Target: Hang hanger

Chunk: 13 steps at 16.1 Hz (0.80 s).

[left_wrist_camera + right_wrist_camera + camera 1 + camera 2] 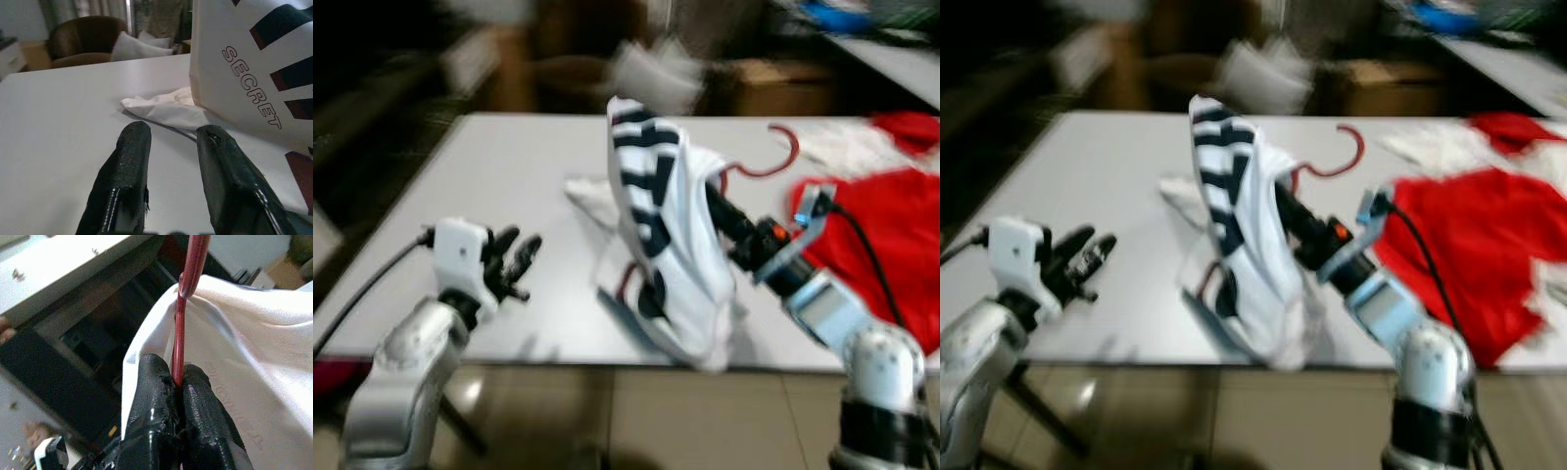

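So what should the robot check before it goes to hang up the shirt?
1. Right gripper pinching the red hanger: ok, fingers shut on its stem.
2. White striped shirt on the hanger: ok, draped over it, lifted above the white table.
3. Hook free: ok, it sticks out of the collar.
4. Left gripper out of the way: ok, open over the table beside the shirt.
5. Rail to hang on: cannot tell.
6. Sharp view: not ok, head views are blurred.
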### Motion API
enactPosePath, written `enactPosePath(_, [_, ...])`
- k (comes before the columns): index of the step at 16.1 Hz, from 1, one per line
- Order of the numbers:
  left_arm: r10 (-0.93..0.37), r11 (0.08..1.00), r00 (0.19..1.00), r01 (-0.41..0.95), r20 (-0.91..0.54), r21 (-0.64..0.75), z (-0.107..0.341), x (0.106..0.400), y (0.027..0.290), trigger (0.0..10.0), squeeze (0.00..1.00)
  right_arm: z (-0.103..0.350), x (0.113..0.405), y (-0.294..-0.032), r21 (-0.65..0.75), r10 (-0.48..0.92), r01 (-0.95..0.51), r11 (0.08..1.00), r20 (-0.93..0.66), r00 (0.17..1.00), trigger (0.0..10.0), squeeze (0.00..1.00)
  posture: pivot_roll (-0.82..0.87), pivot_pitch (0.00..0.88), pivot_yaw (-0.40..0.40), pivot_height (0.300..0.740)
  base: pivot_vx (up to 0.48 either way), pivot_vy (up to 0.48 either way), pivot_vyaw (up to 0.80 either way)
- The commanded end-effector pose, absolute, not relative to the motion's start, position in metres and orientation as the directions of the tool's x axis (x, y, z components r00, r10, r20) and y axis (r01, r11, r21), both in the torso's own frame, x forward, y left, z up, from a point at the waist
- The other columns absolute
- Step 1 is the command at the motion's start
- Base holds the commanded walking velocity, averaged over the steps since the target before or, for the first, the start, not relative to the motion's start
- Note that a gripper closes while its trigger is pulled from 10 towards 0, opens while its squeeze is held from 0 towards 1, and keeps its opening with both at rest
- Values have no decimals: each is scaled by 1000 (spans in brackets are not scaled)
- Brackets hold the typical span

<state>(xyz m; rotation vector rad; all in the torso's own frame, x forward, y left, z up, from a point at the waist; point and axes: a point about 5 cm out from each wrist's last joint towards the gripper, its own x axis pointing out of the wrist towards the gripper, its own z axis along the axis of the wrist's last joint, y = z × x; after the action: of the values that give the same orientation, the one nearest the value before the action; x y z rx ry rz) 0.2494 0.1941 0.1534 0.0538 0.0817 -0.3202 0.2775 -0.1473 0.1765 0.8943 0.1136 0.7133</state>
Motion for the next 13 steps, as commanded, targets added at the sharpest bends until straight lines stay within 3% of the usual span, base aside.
enactPosePath(1, [-316,945,946,320,-68,62,160,253,189,10000,0,182,272,-156,721,605,-534,441,201,771,10000,0,19,0,42,740,0,-345,788])
enactPosePath(6, [-326,941,942,331,-79,68,156,253,180,10000,0,178,261,-171,713,576,-503,489,169,800,10000,0,6,0,59,740,0,-348,788])
enactPosePath(13, [-334,936,937,342,-100,80,153,248,180,10000,0,170,248,-168,705,607,-496,507,118,786,10000,0,5,0,62,740,0,-348,788])
